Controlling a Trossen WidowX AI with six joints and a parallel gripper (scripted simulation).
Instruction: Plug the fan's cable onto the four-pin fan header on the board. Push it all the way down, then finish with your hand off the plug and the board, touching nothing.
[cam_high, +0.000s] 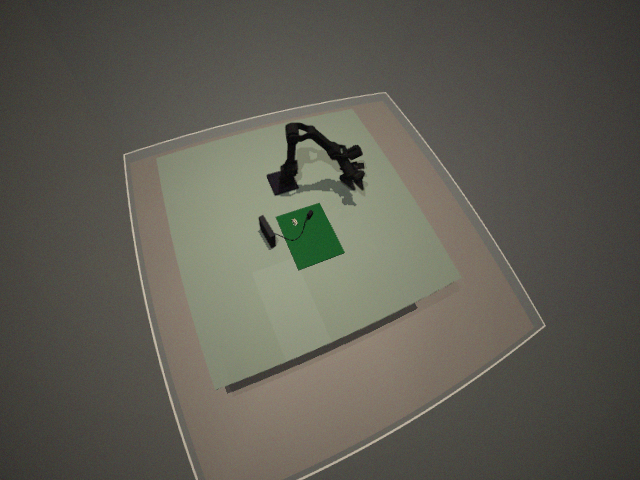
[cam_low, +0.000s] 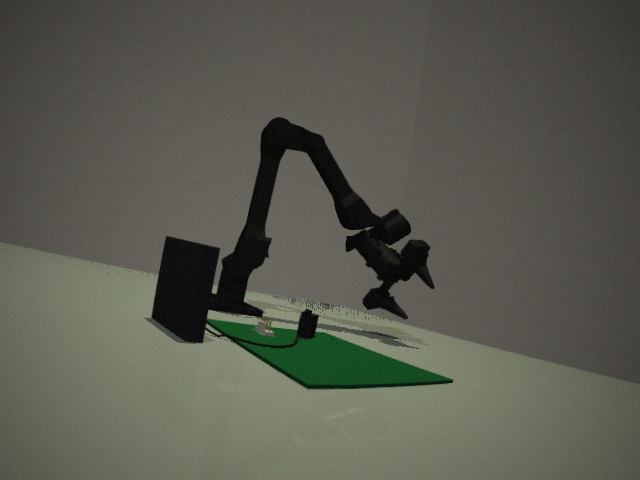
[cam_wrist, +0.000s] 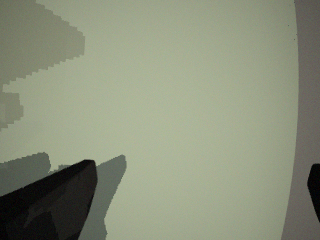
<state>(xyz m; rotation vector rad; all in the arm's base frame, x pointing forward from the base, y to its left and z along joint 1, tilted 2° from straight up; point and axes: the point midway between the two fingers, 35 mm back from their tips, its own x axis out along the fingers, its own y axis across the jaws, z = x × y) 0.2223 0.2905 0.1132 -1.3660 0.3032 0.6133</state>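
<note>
One black parallel-jaw gripper (cam_low: 410, 294) hangs above the pale green table top (cam_low: 103, 403), fingers spread wide and holding nothing, beyond the flat green board's (cam_low: 351, 364) far edge. The small black plug (cam_low: 308, 324) stands on the board near the pale four-pin header (cam_low: 264, 327), its thin cable (cam_high: 295, 237) running to the black slab-shaped fan (cam_low: 185, 288).

Black plug (cam_low: 308, 324) upright on green board (cam_low: 351, 364), beside unplugged header (cam_low: 264, 327)
</note>
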